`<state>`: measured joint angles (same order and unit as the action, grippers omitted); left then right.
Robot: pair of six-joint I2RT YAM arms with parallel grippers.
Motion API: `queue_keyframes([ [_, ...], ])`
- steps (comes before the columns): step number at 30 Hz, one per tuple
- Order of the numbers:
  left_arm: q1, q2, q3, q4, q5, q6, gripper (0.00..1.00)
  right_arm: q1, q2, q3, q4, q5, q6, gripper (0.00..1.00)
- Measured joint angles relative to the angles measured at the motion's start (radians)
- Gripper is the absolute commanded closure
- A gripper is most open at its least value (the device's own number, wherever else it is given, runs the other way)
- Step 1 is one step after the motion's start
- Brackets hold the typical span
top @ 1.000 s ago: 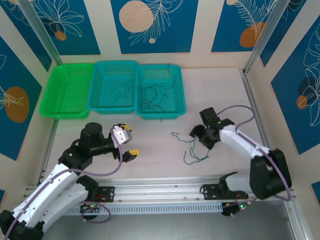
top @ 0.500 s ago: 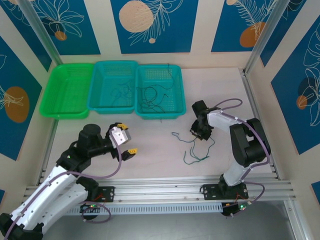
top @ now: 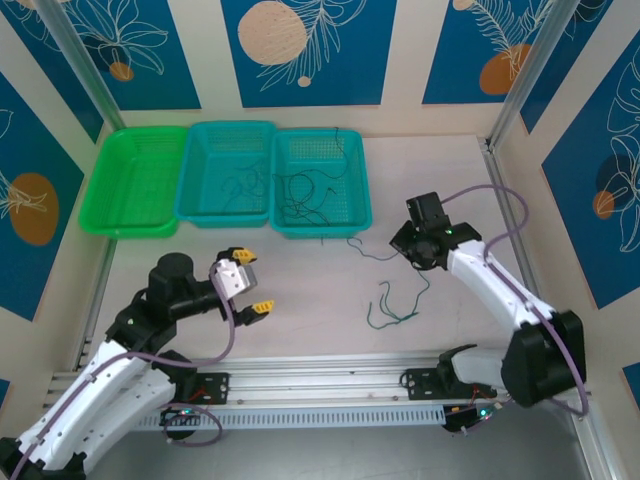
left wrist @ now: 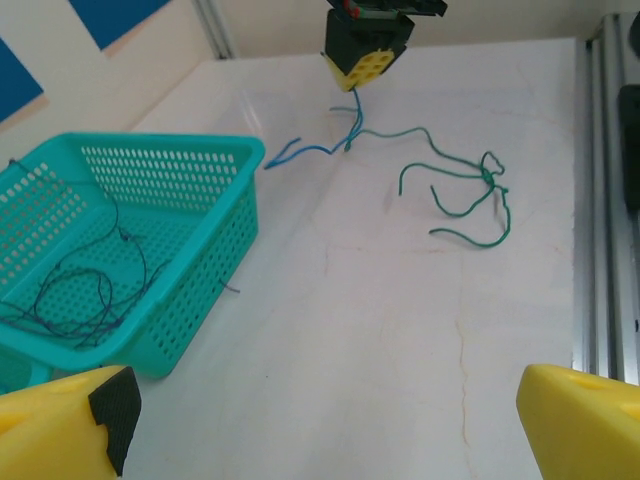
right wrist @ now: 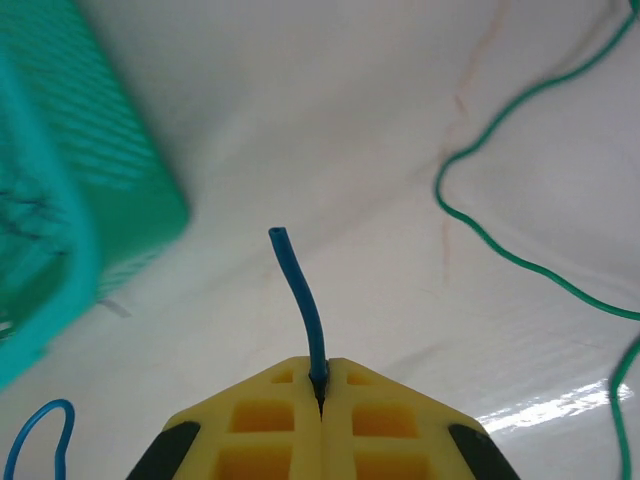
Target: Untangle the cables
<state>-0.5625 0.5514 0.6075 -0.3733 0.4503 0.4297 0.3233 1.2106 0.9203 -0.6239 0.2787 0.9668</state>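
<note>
The blue cable (right wrist: 298,290) lies on the desk (top: 300,300) right of centre. Its long axis runs roughly parallel to the near edge, from a free end by the near right corner of the teal basket (top: 320,228) across to the right hand (top: 415,248). That hand is clamped fully closed on the cable a little way in from its other end, and a short stub sticks out past the fingertips in the right wrist view.

The green cable (left wrist: 488,175) lies loose on the desk, on the near side of the hand, bunched at a small knot. One strand reaches up to meet the blue cable just under the hand. Whether the two are hooked together there cannot be told.

The next move seems to turn on this: the green cable lies toward the near edge, so a pull toward the far edge or the basket should draw the blue one free.

The right arm reaches in from the near right corner, wrist bent down over the cable. The left hand (top: 252,280) hangs wide open and empty near the near left part of the desk, well apart from both cables. More cables (top: 305,195) lie in the basket.
</note>
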Motion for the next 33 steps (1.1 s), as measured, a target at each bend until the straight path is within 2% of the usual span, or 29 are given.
queue_keyframes([
  [5,-0.002,-0.014,-0.001,0.028,-0.009,-0.008,0.0,0.083,-0.05,0.016,0.051,-0.047,-0.02,1.0],
  [11,-0.003,-0.013,-0.001,0.06,-0.147,-0.063,0.0,0.225,0.048,0.19,0.107,-0.054,-0.026,1.0],
  [19,0.004,-0.019,-0.001,0.081,-0.538,-0.149,0.0,0.336,0.381,0.522,0.193,-0.035,-0.062,1.0],
  [22,0.02,-0.016,0.002,0.079,-0.647,-0.176,0.0,0.365,0.525,0.657,0.208,-0.016,-0.085,1.0],
  [29,0.084,0.017,0.021,0.068,-0.774,-0.228,0.0,0.403,0.85,0.997,0.219,0.053,-0.146,1.0],
  [31,0.098,0.021,0.024,0.066,-0.778,-0.239,0.0,0.406,0.943,1.104,0.216,0.067,-0.167,0.95],
  [33,0.109,0.022,0.024,0.065,-0.777,-0.244,0.0,0.41,1.046,1.235,0.205,0.072,-0.19,0.84],
])
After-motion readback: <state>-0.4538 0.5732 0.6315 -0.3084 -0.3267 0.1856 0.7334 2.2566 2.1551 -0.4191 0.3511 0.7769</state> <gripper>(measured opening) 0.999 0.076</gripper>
